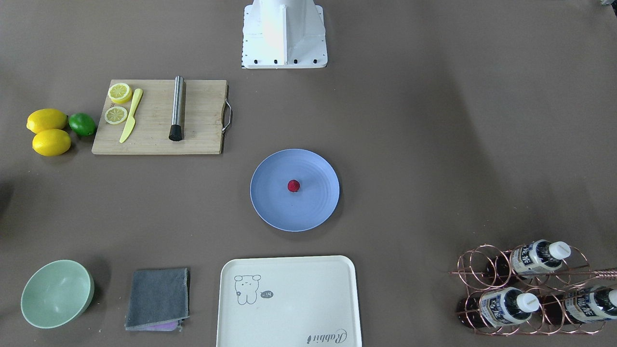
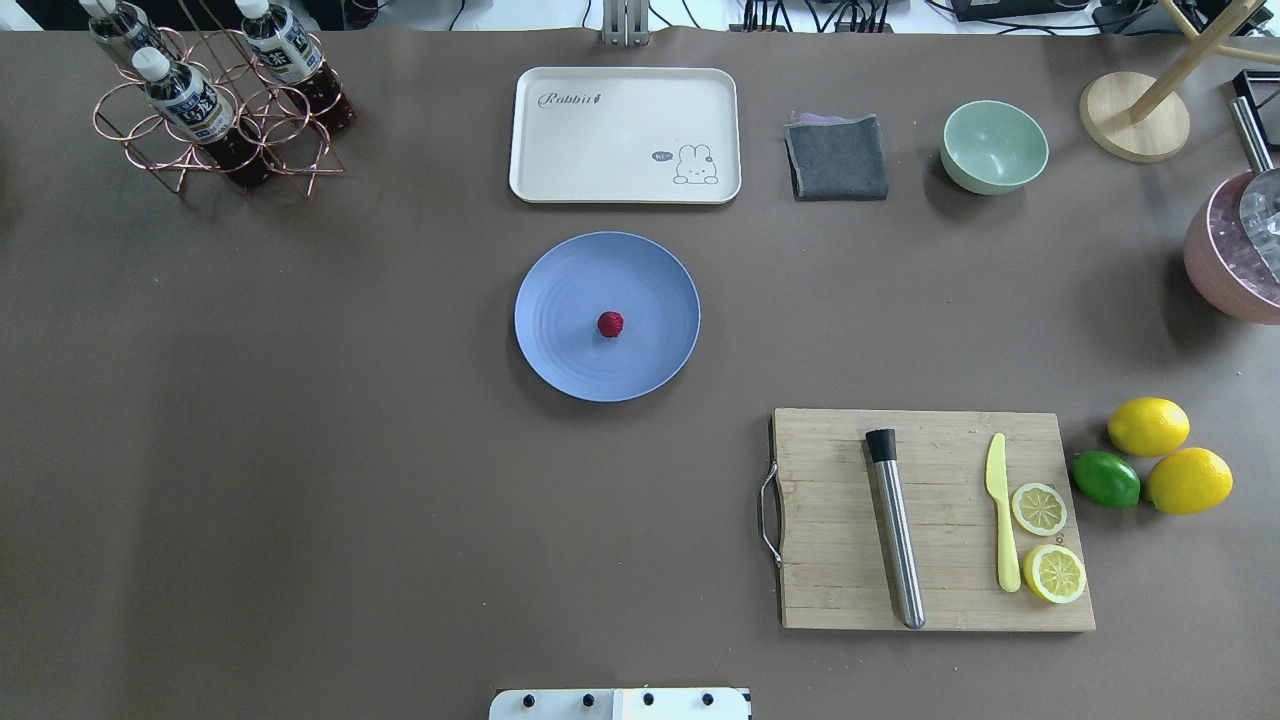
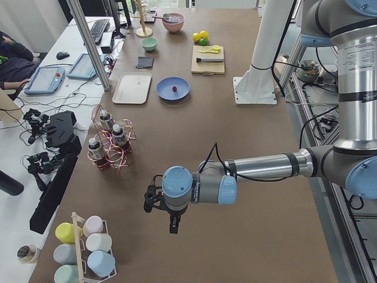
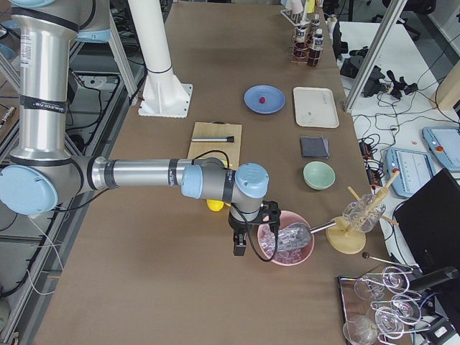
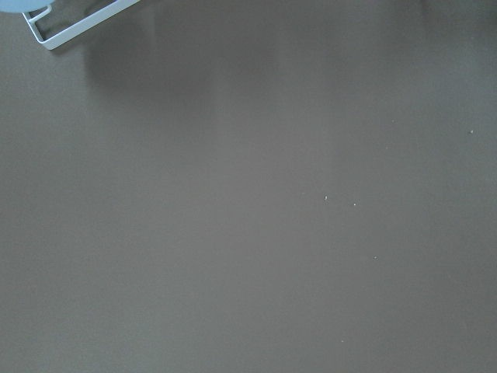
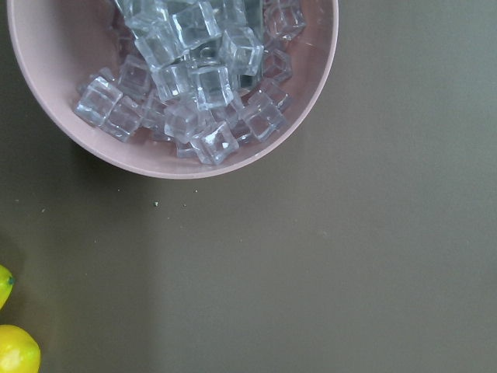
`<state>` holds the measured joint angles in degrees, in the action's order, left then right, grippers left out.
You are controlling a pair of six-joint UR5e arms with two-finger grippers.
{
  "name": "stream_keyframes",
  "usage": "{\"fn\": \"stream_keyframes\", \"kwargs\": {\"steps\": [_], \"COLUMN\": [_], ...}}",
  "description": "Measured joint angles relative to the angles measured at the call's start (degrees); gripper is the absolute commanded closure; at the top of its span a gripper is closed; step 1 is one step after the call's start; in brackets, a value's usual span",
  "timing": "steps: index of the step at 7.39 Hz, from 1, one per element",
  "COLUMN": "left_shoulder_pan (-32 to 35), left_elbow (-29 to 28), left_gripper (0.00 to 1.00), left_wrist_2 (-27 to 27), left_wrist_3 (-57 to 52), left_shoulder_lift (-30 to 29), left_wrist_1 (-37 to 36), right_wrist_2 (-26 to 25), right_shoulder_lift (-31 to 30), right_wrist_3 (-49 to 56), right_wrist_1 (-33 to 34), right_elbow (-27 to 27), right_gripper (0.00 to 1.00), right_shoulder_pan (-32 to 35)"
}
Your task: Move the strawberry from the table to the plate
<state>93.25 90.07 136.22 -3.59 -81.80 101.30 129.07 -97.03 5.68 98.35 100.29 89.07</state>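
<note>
Left gripper (image 3: 174,226) and right gripper (image 4: 238,248), opening impossible to tell, hung at opposite table (image 2: 300,450) ends, both well apart from the strawberry (image 2: 610,323) resting centred on the plate (image 2: 560,365).

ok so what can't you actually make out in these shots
Left gripper: shows only in the exterior left view, small; open or shut, cannot tell.
Right gripper: exterior right view only; same doubt.
Pink ice bowl: cut by the overhead view's right edge.
Purple layer under the grey cloth: front-facing view, the cloth covers nearly all of it.
</note>
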Motion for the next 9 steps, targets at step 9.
{"fn": "stream_keyframes", "kwargs": {"steps": [9], "left_shoulder_pan": [0.0], "left_elbow": [-0.2], "left_gripper": [0.02], "left_wrist_2": [0.0], "left_wrist_3": [0.1], "left_shoulder_lift": [0.1], "left_wrist_1": [-0.1], "right_wrist_2": [0.7], "right_shoulder_lift": [0.0], "right_wrist_3": [0.0], "right_wrist_1": [-0.5], "right_elbow": [0.0], "right_gripper": [0.00], "right_shoulder_pan": [-0.1]}}
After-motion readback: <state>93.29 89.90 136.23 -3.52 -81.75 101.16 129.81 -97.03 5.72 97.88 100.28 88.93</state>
